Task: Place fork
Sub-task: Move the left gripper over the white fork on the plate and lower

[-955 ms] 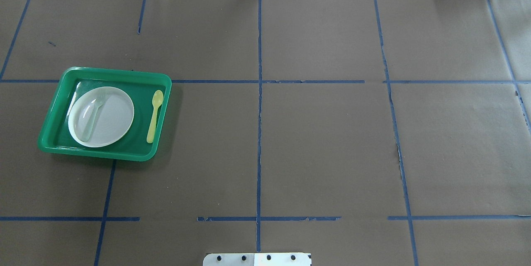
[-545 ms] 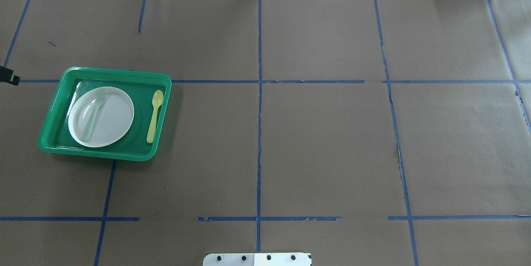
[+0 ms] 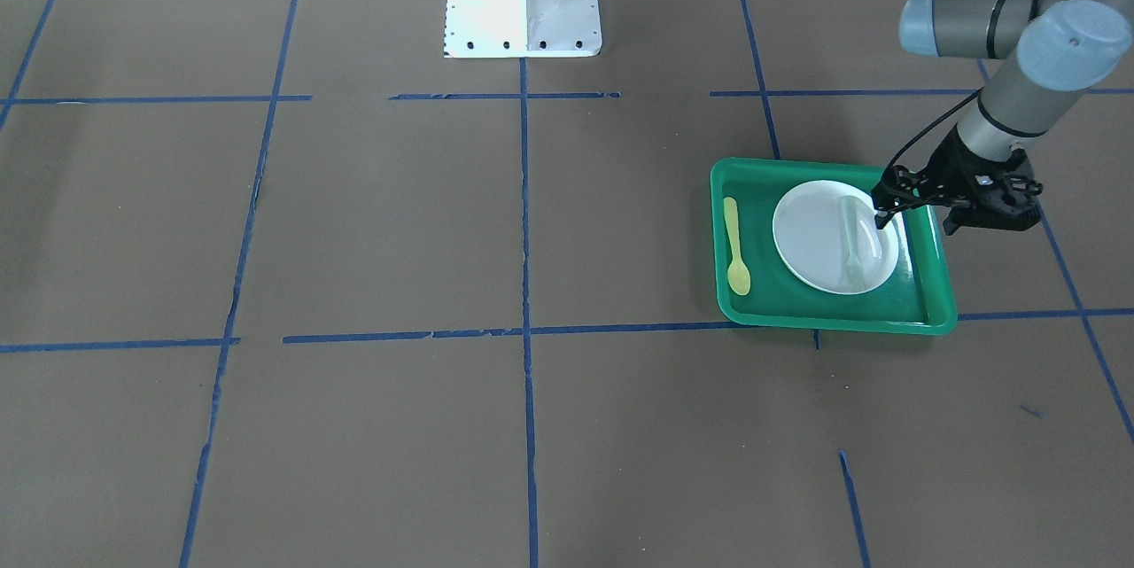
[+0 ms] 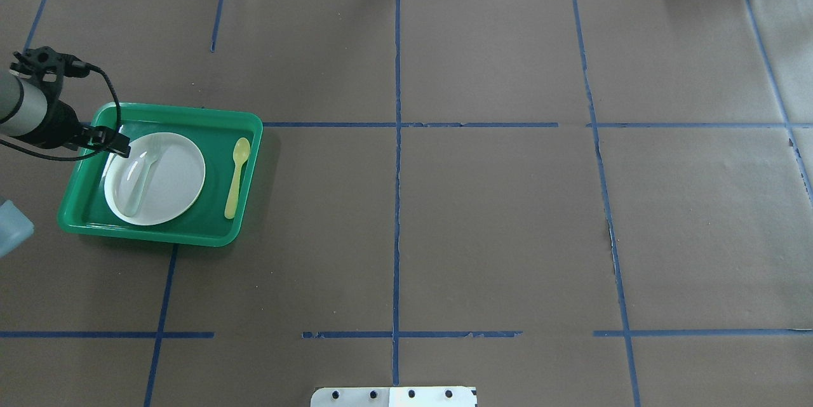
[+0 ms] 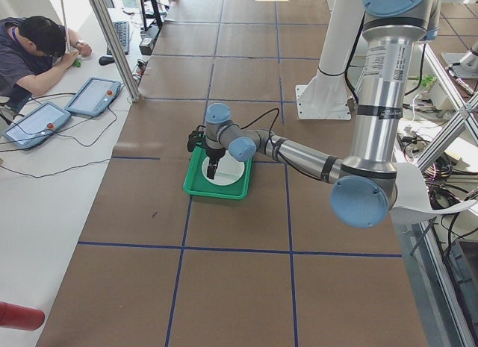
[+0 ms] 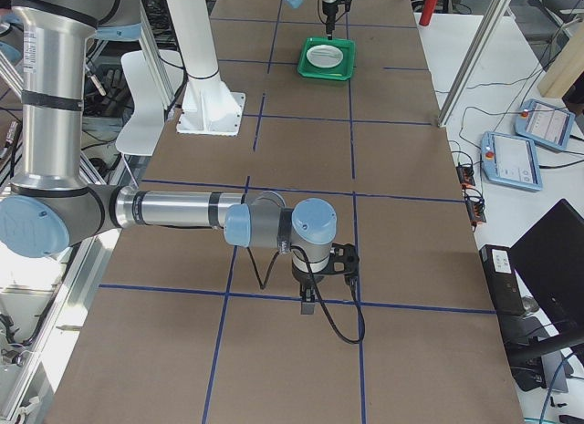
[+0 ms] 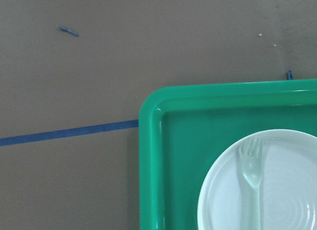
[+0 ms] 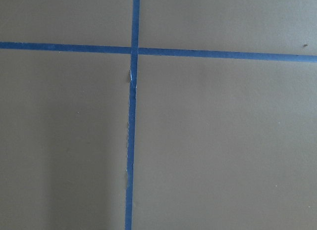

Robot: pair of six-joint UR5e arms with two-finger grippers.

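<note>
- Front-facing view: the fork lies flat on the right half of the white plate, tines toward the bottom of the frame. The plate sits in the green tray at middle right, and the yellow spoon is on the tray floor to the plate's left. The left tool hangs over the plate's upper right edge. It's carrying nothing, and its fingers are wide apart.
- Overhead view: the tray is at middle left and the fork is on the plate's left half. The left tool comes in from the left edge over the tray's upper left part, clear of the fork.
- Left side view: everything's too small here to read the fingers.
- Right side view: the right tool hangs well above bare desk at lower middle, well apart from the tray at the top. I can't tell if it's clenched or released.
- Left wrist view: the fork's at lower right on the plate, tines up. No fingers show.
- Right wrist view: just desk and blue tape.
- My take: the fork is thin, light plastic, probably a bit bendy and slick, so it may skid on that smooth plate. I'd pinch across the handle around mid-length with a narrow opening.
</note>
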